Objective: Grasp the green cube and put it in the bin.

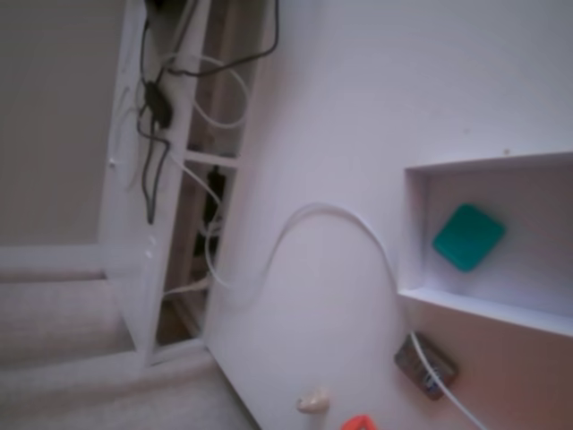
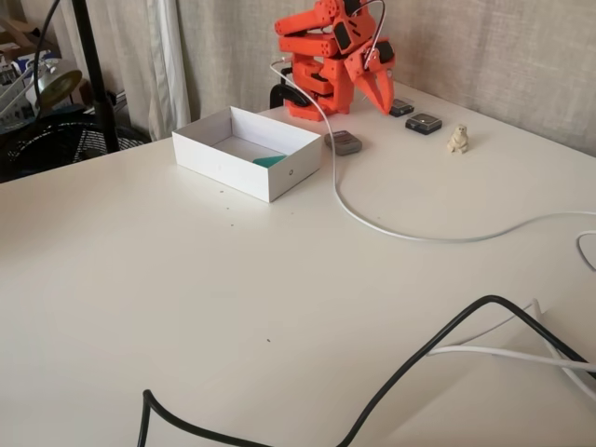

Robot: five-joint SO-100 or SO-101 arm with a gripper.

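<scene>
Resting on a white table (image 2: 233, 307), green cube (image 1: 468, 236) inside bin (image 2: 223, 158), curtains behind

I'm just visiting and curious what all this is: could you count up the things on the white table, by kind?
Orange robot arm: 1
White bin: 1
Green cube, in the bin: 1
Small dark gadgets: 3
Beige lump: 1
White cables, clearly separate ones: 2
Black cable: 1
Total: 10

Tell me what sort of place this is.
Likely a home hobby desk, not a lab: a white table against a curtain, loose cables, and a floor fan beside it.
</scene>
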